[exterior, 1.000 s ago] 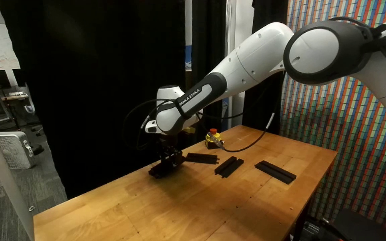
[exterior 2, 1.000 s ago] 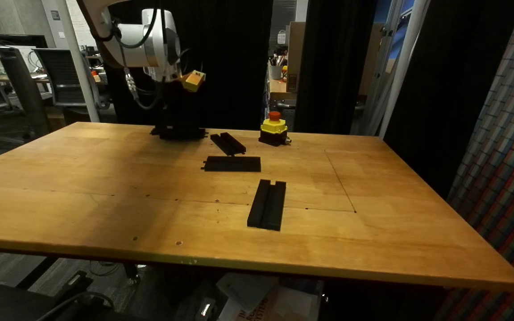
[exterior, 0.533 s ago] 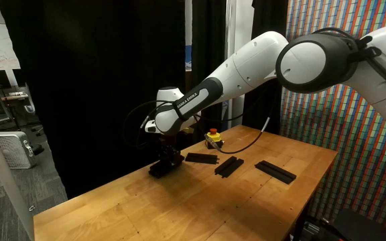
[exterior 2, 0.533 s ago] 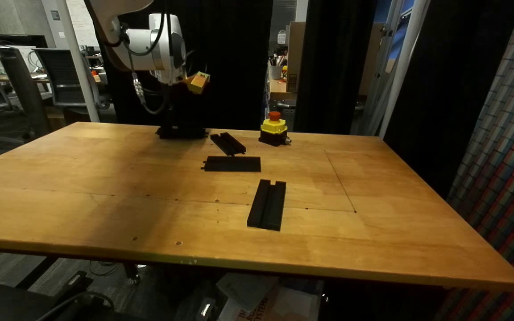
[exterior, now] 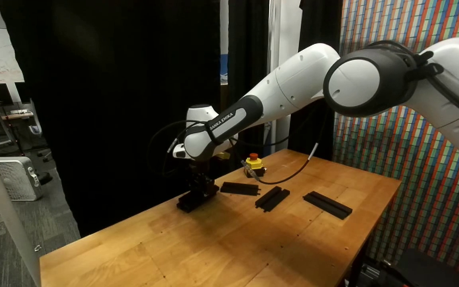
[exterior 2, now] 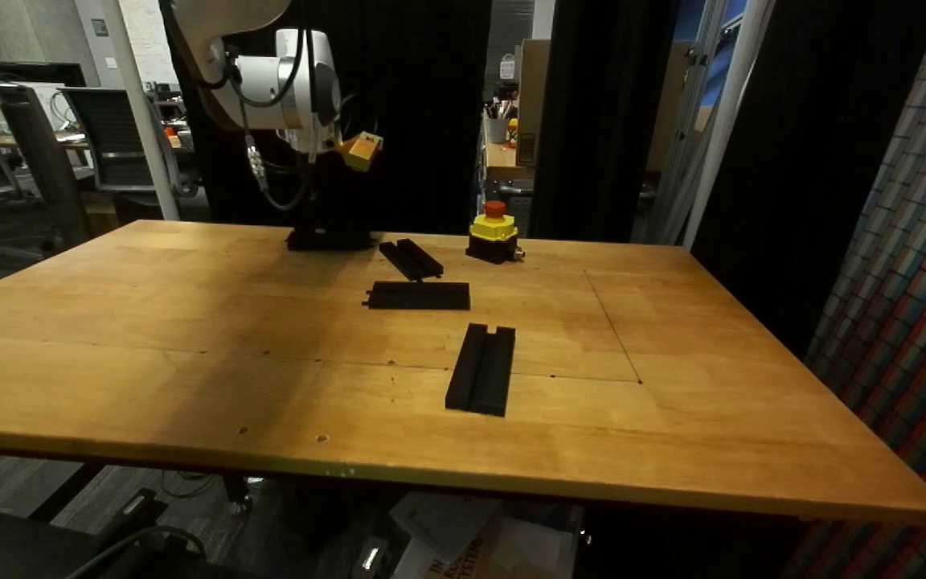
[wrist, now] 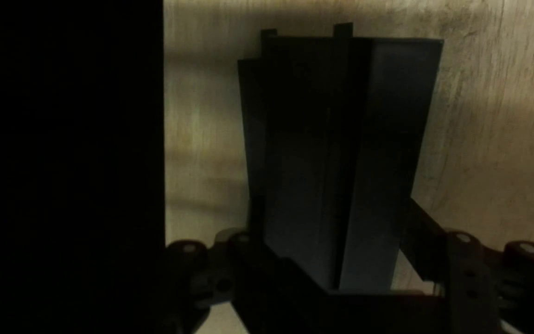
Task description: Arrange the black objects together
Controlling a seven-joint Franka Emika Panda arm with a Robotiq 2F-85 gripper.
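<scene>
Printed sheet (exterior 2: 507,553): one with legible print, below the worktop (exterior 2: 190,394); "SYSTEMS" reads, the words above it are cut off.
Loose and black: three, flat on the worktop; near bar (exterior 2: 481,370) set apart, middle bar (exterior 2: 421,295) crosswise, angled bar (exterior 2: 411,259) just beyond it.
Yellow button (exterior 2: 493,230): one, red-topped, right of the angled bar.
Gripped bar (wrist: 380,157): one, black, at the worktop's far edge; too dark to tell whether another lies beneath.
Hand (wrist: 334,211): one, pinching the gripped bar by both sides; hard to make out against the black curtain (exterior: 114,119).
White arm (exterior: 289,85): one, lettered "RANKA EMIKA", its left end under a dark strap.
</scene>
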